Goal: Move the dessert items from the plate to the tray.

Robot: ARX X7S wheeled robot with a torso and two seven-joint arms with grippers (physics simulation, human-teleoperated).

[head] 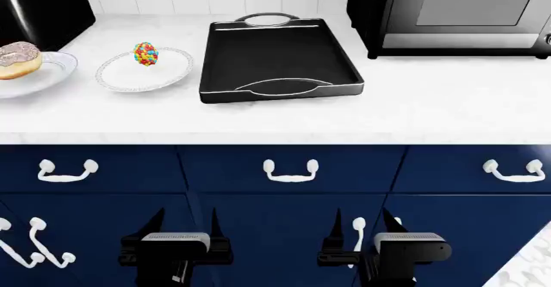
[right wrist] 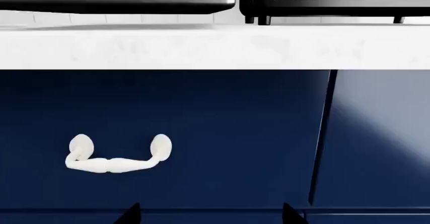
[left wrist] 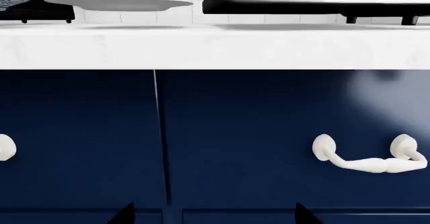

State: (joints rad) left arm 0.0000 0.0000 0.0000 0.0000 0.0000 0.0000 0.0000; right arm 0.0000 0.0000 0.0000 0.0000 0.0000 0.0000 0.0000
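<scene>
Broad white countertop (head: 448,106) across the upper half of the head view, above navy drawer fronts (head: 284,171) with white handles; black toaster oven (head: 456,13) at about one o'clock against the tiled wall; large black tray (head: 280,58) with silver arched handles at twelve o'clock, bare inside. Both arms low at the bottom edge, below counter level, forearms level and pointed at the cabinets; left gripper (head: 182,226) at seven o'clock, fingers spread and holding nothing; right gripper (head: 366,226) at five o'clock, likewise parted and empty, just beside a white cabinet handle; in each wrist view only two dark fingertips, set wide apart, facing a drawer front. Small patterned plate (head: 120,74) at ten o'clock, just left of the tray; china dish (head: 51,74) at nine o'clock, cut by the frame; iced donut (head: 17,60) on that dish; candy lump (head: 146,53) standing on the small plate, well apart from both grippers.
</scene>
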